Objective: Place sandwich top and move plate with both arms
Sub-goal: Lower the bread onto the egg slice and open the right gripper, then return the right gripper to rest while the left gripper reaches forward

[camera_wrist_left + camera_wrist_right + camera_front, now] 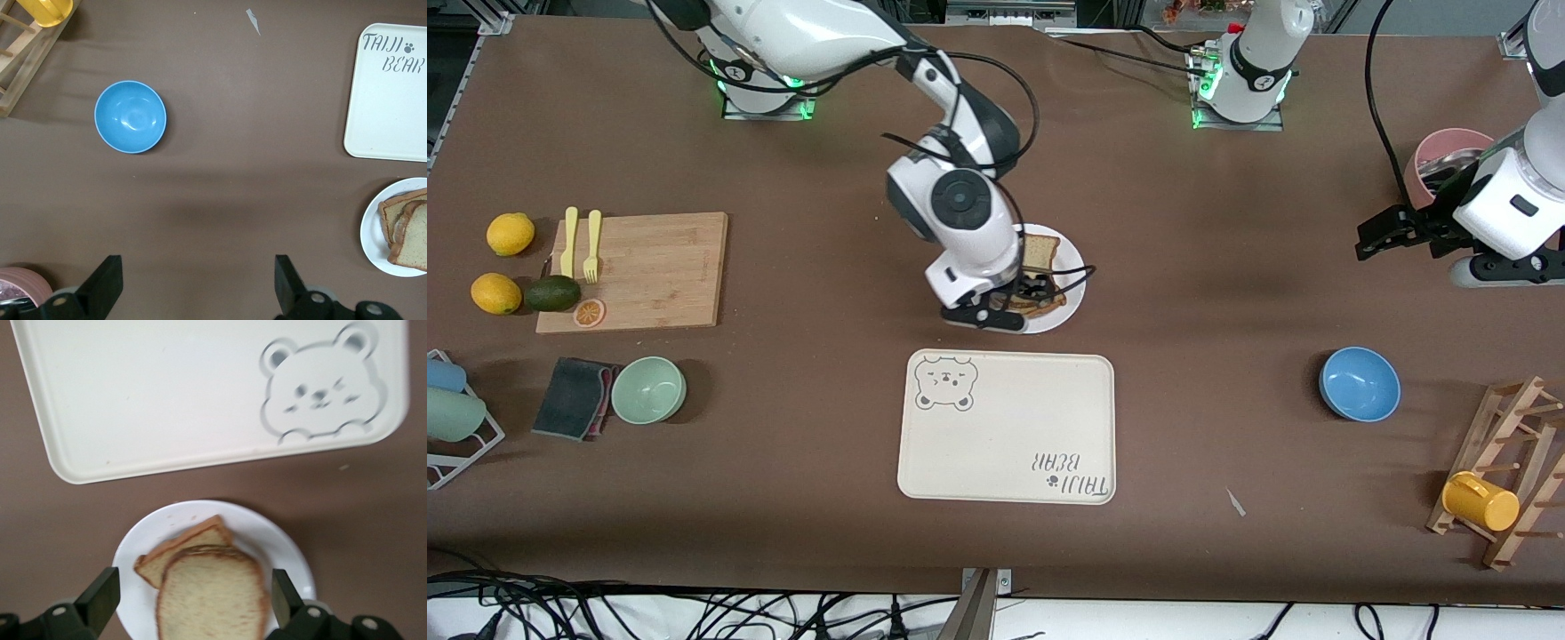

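step: sandwich top (212, 593) lies on stack on white plate (133, 567) | right gripper (190, 600) directly over it, fingers wide, empty | left gripper (197, 287) waits, fingers wide, over bare desk, well apart from plate | tray (1005, 427) nearer camera than plate

Even, bright overhead light leaves soft shadows on the brown counter (800, 427) beside the bowls, green lamps glow at both arm bases, and the right wrist view is slightly blurred, bread (212, 600) especially.
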